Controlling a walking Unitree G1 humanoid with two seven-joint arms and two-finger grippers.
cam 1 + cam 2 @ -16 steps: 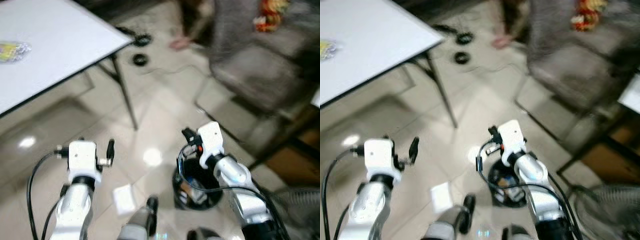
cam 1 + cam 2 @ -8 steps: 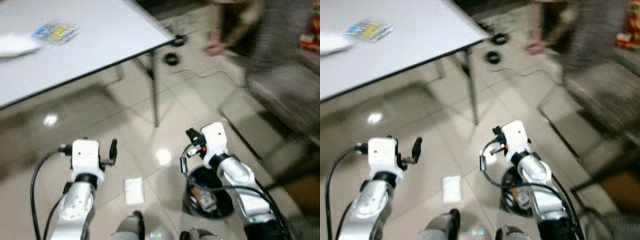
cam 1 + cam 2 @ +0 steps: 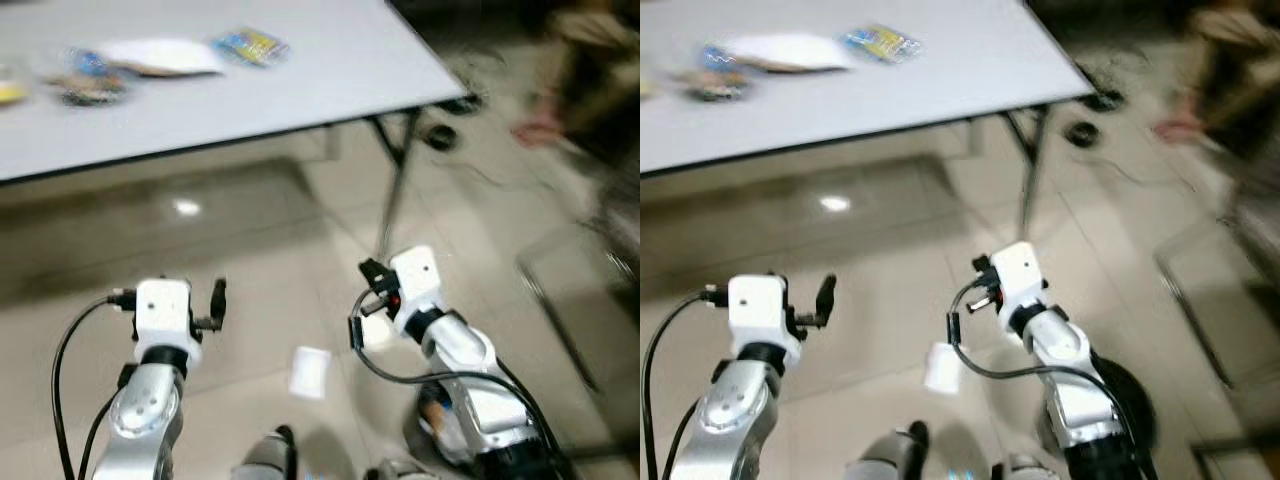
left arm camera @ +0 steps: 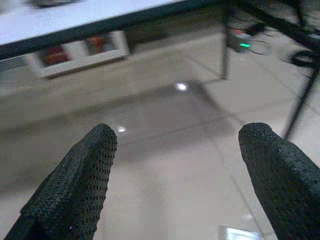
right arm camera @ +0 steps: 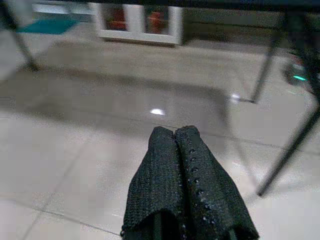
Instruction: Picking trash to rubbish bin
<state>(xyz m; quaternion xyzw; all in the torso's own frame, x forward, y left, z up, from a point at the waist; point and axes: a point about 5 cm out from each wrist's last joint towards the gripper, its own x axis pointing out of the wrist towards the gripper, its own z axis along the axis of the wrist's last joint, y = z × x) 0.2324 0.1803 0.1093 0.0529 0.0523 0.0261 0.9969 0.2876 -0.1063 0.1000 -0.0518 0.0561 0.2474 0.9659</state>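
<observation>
Trash lies on the white table [image 3: 330, 90] at the top: a white paper [image 3: 160, 57], a colourful wrapper [image 3: 250, 45] and another wrapper [image 3: 90, 86]. A white scrap [image 3: 310, 372] lies on the floor tiles between my arms. The black rubbish bin [image 3: 1132, 398] stands on the floor at the lower right, mostly hidden behind my right arm. My left gripper [image 4: 177, 137] hovers over the floor, open, its fingers wide apart and empty. Below the table's near edge, my right gripper [image 5: 175, 131] is shut with nothing in it.
A thin black table leg [image 3: 392, 205] stands just beyond my right gripper. Black cables and round objects [image 3: 440, 135] lie on the floor past it. A blurred person [image 3: 580, 70] is at the far right. A low white cabinet [image 5: 140, 20] sits beyond the table.
The camera has swung left: the table and its trash now fill the top, and the bin has slid to the lower right. Both arms have risen a little.
</observation>
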